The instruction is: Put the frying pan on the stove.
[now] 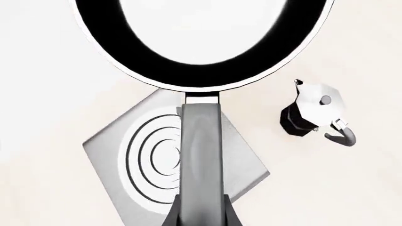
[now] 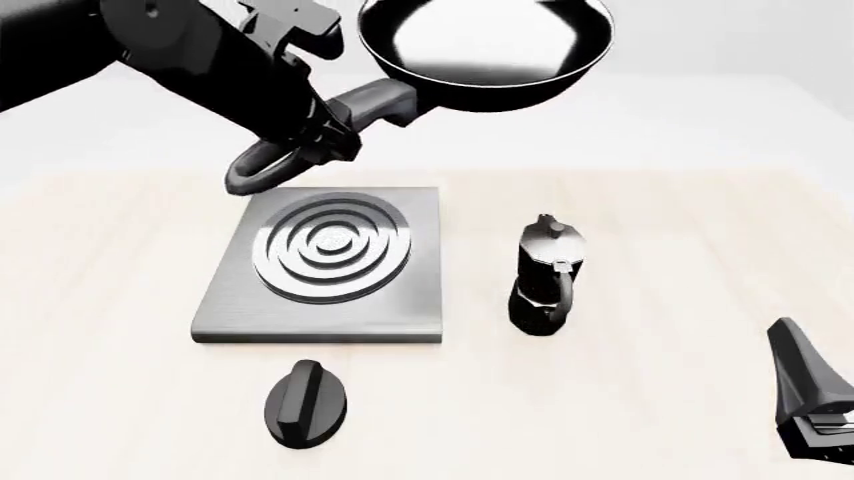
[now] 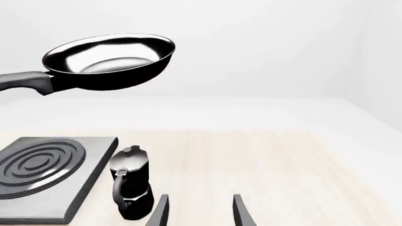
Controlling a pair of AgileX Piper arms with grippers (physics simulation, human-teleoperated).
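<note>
1. The frying pan (image 2: 487, 50) hangs in the air, held level by its handle in my left gripper (image 2: 314, 125), whose jaws are closed on the grey grip. The bowl juts out ahead of my fingertips, beyond the far edge of the stove (image 2: 327, 262) and well above it.
2. I judge this to be the carrying step: the pan is lifted but not yet over the rings. In my left wrist view the handle runs across the rings while the bowl lies past the plate's corner.
3. The next move, as I see it, calls for drawing the pan back toward me until the bowl sits over the rings, then lowering it flat.
4. The pan is round, glossy black with bright reflections inside, and its long dark grey handle comes to a rounded end behind my jaws.
5. The moka pot (image 2: 545, 272) stands just beside the stove, off to one side below my left jaws; lowering should avoid it.
6. My right gripper (image 3: 199, 212) stands open and empty, low near the table, well away from the pan.
</note>
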